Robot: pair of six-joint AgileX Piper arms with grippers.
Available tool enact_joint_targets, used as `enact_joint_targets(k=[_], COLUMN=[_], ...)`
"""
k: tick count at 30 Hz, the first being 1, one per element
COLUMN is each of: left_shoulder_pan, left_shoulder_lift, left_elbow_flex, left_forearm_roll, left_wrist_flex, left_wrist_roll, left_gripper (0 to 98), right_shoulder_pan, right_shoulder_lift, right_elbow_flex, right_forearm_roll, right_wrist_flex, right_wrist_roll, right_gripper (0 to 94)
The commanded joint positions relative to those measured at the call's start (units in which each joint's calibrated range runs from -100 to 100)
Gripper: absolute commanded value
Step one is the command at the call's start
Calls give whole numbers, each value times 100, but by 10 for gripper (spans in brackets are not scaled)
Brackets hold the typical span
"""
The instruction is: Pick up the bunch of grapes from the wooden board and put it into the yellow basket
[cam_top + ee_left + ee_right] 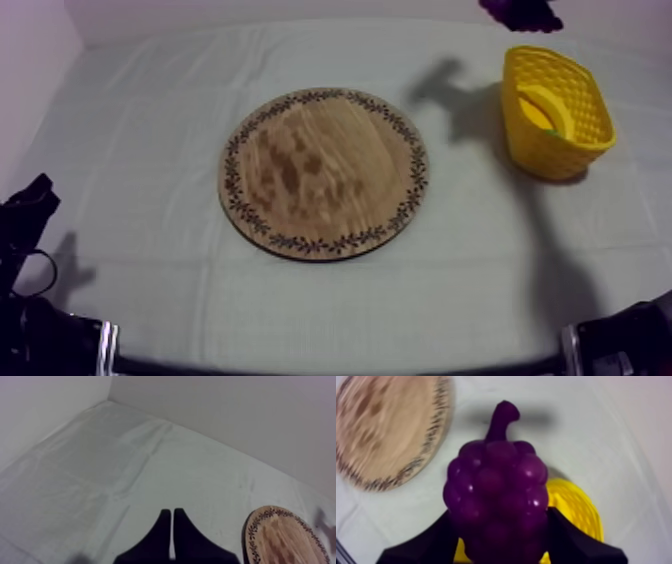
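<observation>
Grapes (496,481) sit clamped lengthwise in right gripper (499,520) above yellow basket (576,507), stem pointing outward; left gripper (171,513) pinched together.

The tabletop (130,170), pale grey-white and faintly creased, carries a round wooden board (325,172) with a patterned rim near its middle. A yellow basket (556,112) stands apart from it, toward the far right.

The left arm (28,215) is showing as a matte black, angular mass at the lower left of the top view, with a pale band (106,338) at its base. The right arm (632,335) is looking equally black at the lower right. The left gripper (172,518) is showing two slim, tapering black fingers. The right gripper (500,518) is showing broad, sloping black fingers (426,543).
</observation>
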Motion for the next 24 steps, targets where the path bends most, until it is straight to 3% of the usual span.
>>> enact_joint_targets(k=[1,9,14,20,24], left_shoulder_pan=[-1,-1,-1,-1,-1], left_shoulder_lift=[3,3,3,3,3], left_elbow_flex=[4,4,4,4,4], left_forearm_roll=[1,1,1,1,1], left_wrist_flex=[3,3,3,3,3], left_wrist_roll=[0,0,0,0,0], left_gripper=[0,0,0,0,0], right_shoulder_pan=[362,812,920,935,871], right_shoulder_lift=[113,192,30,-143,-344], right_elbow_flex=[-140,505,1116,1696,2010], right_forearm_roll=[26,161,273,410,473], right_wrist_flex=[-26,-459,-796,-943,-957], right_wrist_roll=[-145,-270,-300,-389,-460], right_gripper=[256,267,338,610,730])
